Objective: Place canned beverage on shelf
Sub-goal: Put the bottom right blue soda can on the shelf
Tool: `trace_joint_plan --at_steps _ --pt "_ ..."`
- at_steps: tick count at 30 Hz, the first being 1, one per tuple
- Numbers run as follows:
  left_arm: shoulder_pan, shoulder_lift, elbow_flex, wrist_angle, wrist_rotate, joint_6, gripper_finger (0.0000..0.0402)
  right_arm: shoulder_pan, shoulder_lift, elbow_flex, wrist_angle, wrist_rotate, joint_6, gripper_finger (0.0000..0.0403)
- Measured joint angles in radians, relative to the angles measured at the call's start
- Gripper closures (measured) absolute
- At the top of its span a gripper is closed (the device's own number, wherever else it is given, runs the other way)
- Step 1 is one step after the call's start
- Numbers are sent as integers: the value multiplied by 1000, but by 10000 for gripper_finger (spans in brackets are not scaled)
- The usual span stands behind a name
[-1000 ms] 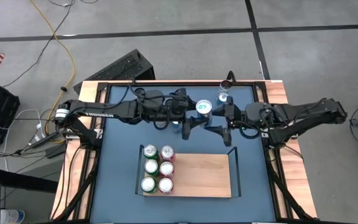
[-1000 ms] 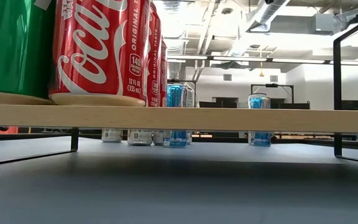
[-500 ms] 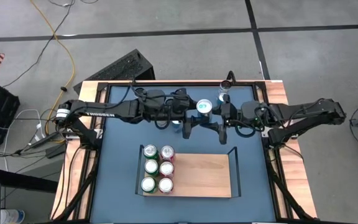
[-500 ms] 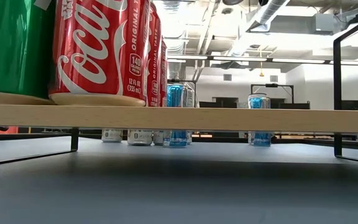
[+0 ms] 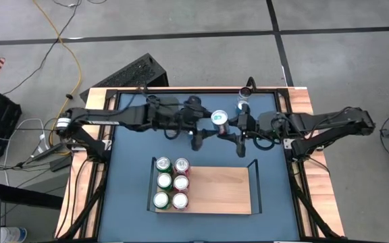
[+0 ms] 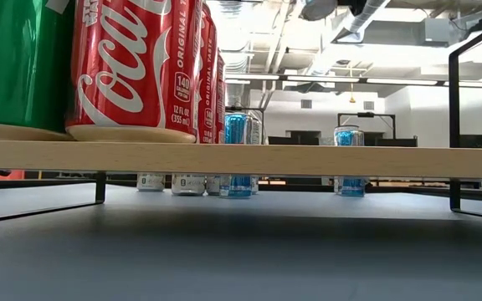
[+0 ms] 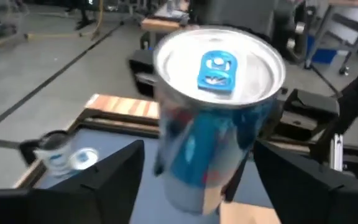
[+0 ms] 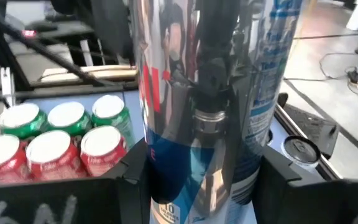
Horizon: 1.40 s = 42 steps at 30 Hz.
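A silver and blue beverage can [image 5: 219, 119] with a blue tab hangs in the air over the table's far half, between my two grippers. My left gripper [image 7: 197, 186] reaches in from the table's left and is open. Its fingers stand on either side of the can with a gap. My right gripper [image 8: 204, 193] comes from the table's right and is shut on the can. The shelf [image 5: 215, 190], a light-wood board with black end rails, stands on the near half of the table. Several green and red cans [image 5: 171, 182] stand on its left end. My right gripper pinches the can's side wall [image 8: 160, 186] between its two fingers [image 8: 132, 183], low on the can's body. The fingers come in about level from the table's right. The can is lifted clear of the table, top up and a little tilted.
Loose cans stand on the table's far part [image 5: 242, 104], also seen behind the shelf in the low view [image 6: 348, 138]. The shelf's right part [image 5: 228, 192] is bare wood. A black rail [image 5: 254, 177] rises at its right end.
My left gripper has tipped at the wrist while staying beside the can. The can has stayed in the air between the two grippers. A grey rounded shape has come into the top edge of the low view.
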Motion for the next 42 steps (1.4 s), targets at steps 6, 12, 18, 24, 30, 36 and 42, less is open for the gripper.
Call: trace_joint_plan --at_steps 6,12,18,24,30,36,42 --pt "10 -36 49 -217 -5 0 67 0 16 0 -49 0 30 226" --pt "9 -34 58 -333 -4 15 64 1 59 0 -111 -1 54 226" --pt "9 -34 58 -347 -15 26 63 1 105 1 -127 -7 62 226" --pt "9 -23 54 -372 35 39 63 3 139 2 -119 -8 64 226" --pt "6 17 52 -383 55 48 63 3 168 1 -130 -8 65 226" --pt "7 28 54 -379 48 58 63 3 188 1 -132 -29 88 218" --pt "7 30 54 -370 70 70 63 3 200 1 -123 -35 90 219"
